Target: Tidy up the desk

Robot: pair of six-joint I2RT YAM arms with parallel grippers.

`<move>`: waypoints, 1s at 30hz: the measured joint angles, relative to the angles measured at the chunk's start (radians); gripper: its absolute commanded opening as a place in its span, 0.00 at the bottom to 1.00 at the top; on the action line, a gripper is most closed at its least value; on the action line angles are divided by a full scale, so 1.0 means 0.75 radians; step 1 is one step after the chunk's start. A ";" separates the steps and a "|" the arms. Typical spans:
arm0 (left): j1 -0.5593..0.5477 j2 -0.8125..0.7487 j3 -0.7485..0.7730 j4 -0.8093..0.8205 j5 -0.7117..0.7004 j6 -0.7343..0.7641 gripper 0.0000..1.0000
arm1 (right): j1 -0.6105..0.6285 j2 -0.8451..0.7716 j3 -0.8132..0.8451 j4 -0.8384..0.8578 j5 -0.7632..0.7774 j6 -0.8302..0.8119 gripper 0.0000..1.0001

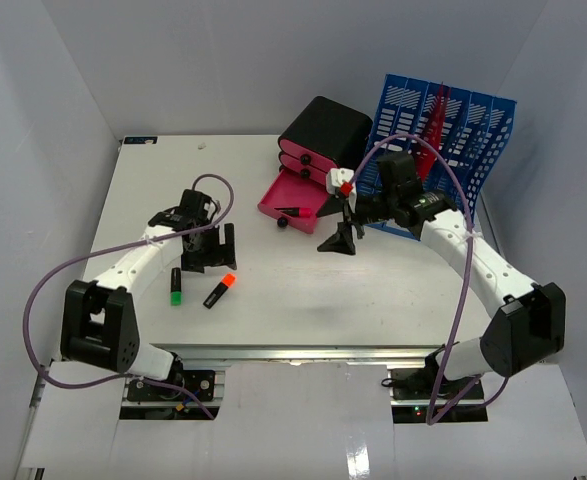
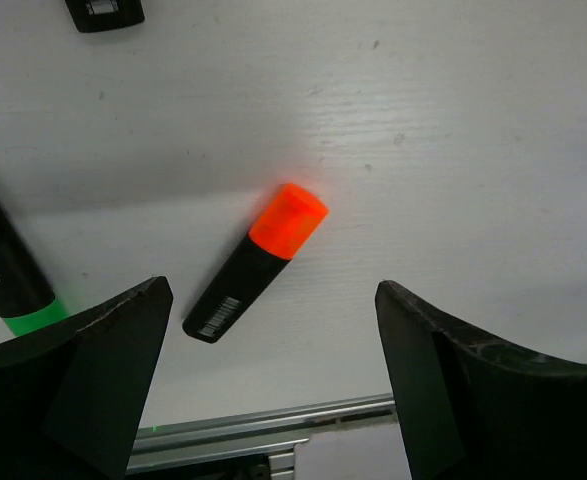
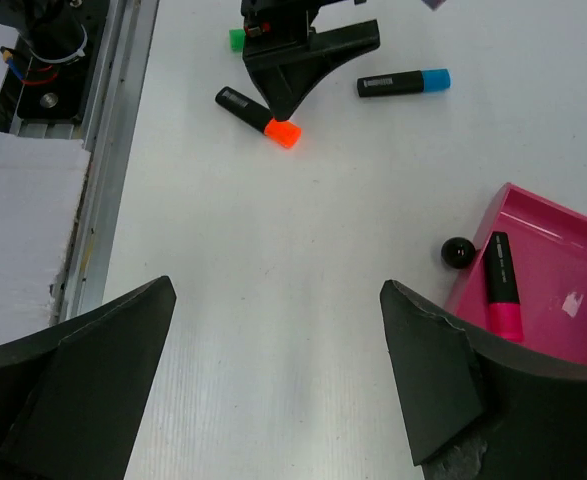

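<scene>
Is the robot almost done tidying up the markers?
Not yet. One pink marker lies in the open pink drawer. The right gripper is open and empty; the left gripper, open too, hovers over the orange marker. The green marker and blue marker lie loose on the desk.

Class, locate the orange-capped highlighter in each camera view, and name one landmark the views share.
Top external: orange-capped highlighter, lower left of centre.
Left wrist: highlighter at centre frame.
Right wrist: highlighter near top, left of centre.
Shared landmark: green-capped highlighter just beside it.
</scene>
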 measured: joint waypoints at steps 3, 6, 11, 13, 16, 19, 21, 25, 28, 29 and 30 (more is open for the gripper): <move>-0.037 0.112 0.005 -0.054 -0.065 0.048 0.92 | -0.087 -0.081 -0.194 0.137 -0.092 0.056 0.90; -0.086 0.202 0.008 -0.100 -0.129 0.081 0.88 | -0.191 -0.190 -0.356 0.267 -0.159 0.140 0.90; -0.146 0.311 0.043 -0.129 -0.185 0.121 0.80 | -0.245 -0.281 -0.393 0.411 -0.270 0.201 0.90; -0.156 0.325 0.047 -0.128 -0.193 0.133 0.75 | -0.258 -0.295 -0.394 0.456 -0.310 0.219 0.90; -0.157 0.330 0.047 -0.123 -0.197 0.147 0.67 | -0.285 -0.289 -0.399 0.491 -0.359 0.242 0.90; -0.157 0.354 0.047 -0.106 -0.195 0.152 0.59 | -0.309 -0.274 -0.400 0.500 -0.395 0.263 0.90; -0.156 0.368 0.051 -0.102 -0.180 0.153 0.56 | -0.321 -0.270 -0.400 0.500 -0.412 0.271 0.90; -0.157 0.370 0.053 -0.099 -0.167 0.152 0.45 | -0.337 -0.270 -0.412 0.531 -0.443 0.300 0.90; -0.157 0.367 0.055 -0.087 -0.134 0.143 0.37 | -0.348 -0.277 -0.443 0.592 -0.456 0.340 0.90; -0.157 0.362 0.057 -0.077 -0.111 0.134 0.35 | -0.353 -0.280 -0.452 0.603 -0.460 0.350 0.90; -0.157 0.355 0.060 -0.066 -0.087 0.125 0.31 | -0.359 -0.283 -0.460 0.614 -0.463 0.360 0.90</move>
